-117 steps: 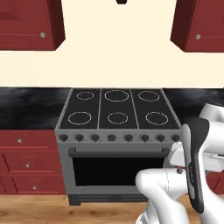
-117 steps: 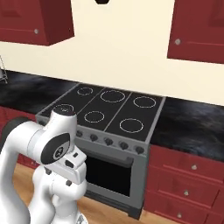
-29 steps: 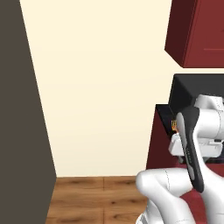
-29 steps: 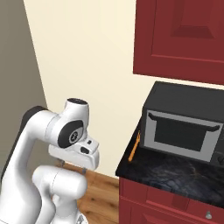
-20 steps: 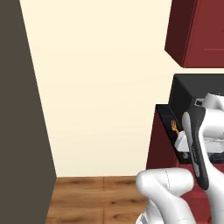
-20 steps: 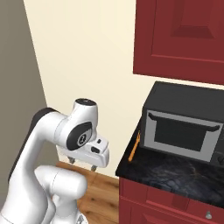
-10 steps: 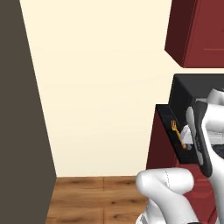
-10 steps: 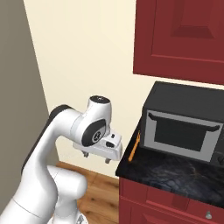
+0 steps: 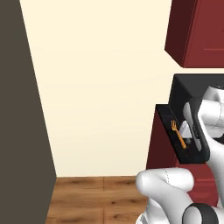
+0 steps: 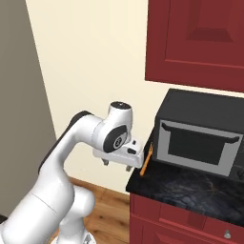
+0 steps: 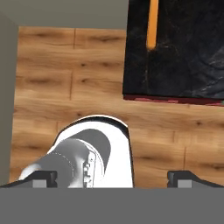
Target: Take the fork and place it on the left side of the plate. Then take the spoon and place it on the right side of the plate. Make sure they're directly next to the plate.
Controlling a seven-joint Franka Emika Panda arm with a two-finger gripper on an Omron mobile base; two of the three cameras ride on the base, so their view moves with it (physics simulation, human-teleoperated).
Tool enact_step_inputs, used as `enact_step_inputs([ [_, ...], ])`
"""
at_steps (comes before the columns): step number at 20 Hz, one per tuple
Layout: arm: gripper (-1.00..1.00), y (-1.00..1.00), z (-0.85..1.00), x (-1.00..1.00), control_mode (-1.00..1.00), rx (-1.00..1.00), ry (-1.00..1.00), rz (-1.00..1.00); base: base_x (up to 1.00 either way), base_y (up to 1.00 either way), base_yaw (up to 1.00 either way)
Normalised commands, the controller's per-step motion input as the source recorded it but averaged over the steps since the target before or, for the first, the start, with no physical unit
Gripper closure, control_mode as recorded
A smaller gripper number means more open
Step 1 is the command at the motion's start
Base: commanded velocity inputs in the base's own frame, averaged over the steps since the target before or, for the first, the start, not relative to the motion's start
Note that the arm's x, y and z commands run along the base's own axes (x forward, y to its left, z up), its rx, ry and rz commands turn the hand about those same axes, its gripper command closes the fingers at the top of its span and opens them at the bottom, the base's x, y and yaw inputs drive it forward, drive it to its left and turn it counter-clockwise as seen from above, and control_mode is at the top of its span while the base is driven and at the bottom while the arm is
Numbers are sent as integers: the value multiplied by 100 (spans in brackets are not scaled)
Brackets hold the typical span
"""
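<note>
I see one microwave (image 10: 200, 138) on the dark table (image 10: 190, 188), and one orange fork (image 10: 146, 159) lying along the table's left edge just beside it. My end effector (image 10: 116, 165) hangs open and empty off that edge, near the fork. I judge the fork light, stiff and slick, best pinched across mid-handle.

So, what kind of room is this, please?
Most likely a kitchen: a microwave stands on a dark stone counter, red cabinets hang above, and an orange fork lies near the counter's edge.
</note>
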Motion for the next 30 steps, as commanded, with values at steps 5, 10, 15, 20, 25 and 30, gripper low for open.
enact_step_inputs([
  [5, -100, -18, -33, 39, -100, -1, -3, 0, 0, 0, 0],
  [10, -100, -12, -30, 42, -100, -1, -4, 0, 0, 0, 0],
  [15, -100, -8, -26, 35, -100, -1, -6, 0, 0, 0, 0],
  [20, -100, -16, -28, 27, -100, 0, -6, 0, 0, 0, 0],
  [25, -100, -23, -24, 27, -100, 0, -6, 0, 0, 0, 0],
  [30, -100, -11, -16, 28, -100, 0, -2, 0, 0, 0, 0],
])
